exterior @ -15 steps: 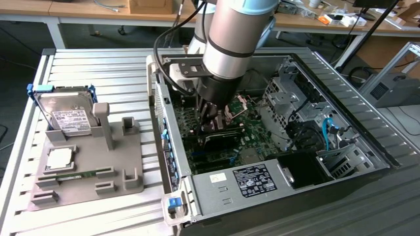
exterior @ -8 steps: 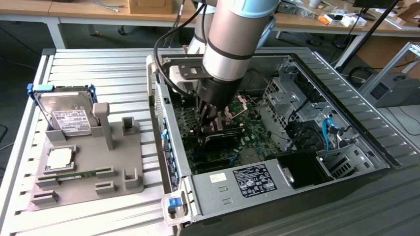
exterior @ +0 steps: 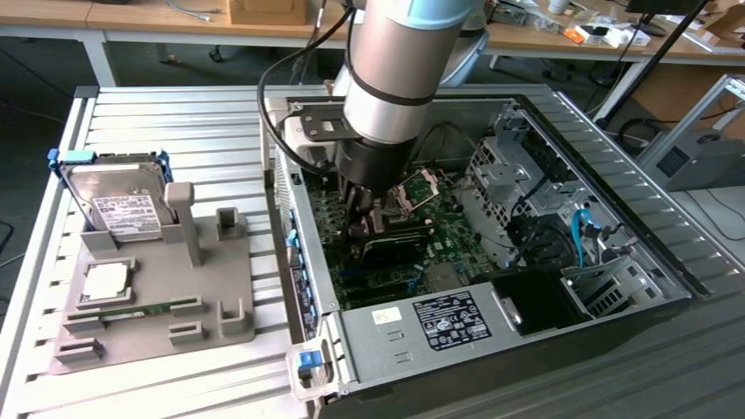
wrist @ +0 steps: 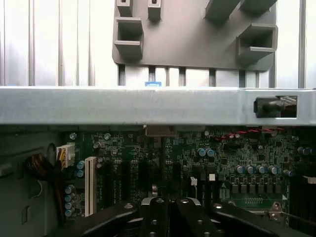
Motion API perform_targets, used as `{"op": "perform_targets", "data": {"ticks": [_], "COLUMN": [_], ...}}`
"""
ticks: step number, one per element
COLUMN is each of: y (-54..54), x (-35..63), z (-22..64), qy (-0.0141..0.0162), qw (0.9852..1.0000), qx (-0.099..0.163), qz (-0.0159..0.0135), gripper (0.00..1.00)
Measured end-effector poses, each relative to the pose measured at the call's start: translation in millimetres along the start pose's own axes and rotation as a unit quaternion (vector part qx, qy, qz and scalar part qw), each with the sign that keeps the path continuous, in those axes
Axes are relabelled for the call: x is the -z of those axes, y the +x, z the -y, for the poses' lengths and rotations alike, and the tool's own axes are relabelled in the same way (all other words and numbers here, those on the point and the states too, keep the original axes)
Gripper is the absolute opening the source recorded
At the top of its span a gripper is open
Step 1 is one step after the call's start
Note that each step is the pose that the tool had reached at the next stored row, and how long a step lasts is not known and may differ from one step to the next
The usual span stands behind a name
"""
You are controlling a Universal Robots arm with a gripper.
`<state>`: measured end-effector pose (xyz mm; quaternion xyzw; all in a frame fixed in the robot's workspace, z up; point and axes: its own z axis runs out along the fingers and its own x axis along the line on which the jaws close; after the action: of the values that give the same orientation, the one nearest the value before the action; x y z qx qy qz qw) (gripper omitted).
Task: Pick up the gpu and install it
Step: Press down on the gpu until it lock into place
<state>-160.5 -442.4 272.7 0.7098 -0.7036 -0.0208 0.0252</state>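
On the exterior view's left, a silver hard drive with a white label stands in a grey plastic holder on the ribbed metal desk. A thin green memory stick lies there too.

In the middle, my claw is down inside the open black computer case. It is pinched tight on the gpu, a thin flat dark card seen edge-on. The card stands upright over the green main board, with its metal end at the case wall.

I think the card is light and stiff, but easy to break. I hold it by its top edge, off the tiny parts.

Blue cables lie further right.
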Motion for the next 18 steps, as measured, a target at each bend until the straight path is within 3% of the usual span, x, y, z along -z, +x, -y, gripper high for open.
{"op": "perform_targets", "data": {"ticks": [10,14,18], "y": [0.4,0.3,0.5], "x": [-2.6,2.6,11.2], "z": [-3.2,-3.0,-3.1], "qy": [0.0002,0.0010,0.0003], "qw": [1.0000,1.0000,1.0000], "qx": [0.000,0.000,0.000], "qz": [0.0002,0.0014,0.0004], "gripper": [0.11,0.11,0.11]}}
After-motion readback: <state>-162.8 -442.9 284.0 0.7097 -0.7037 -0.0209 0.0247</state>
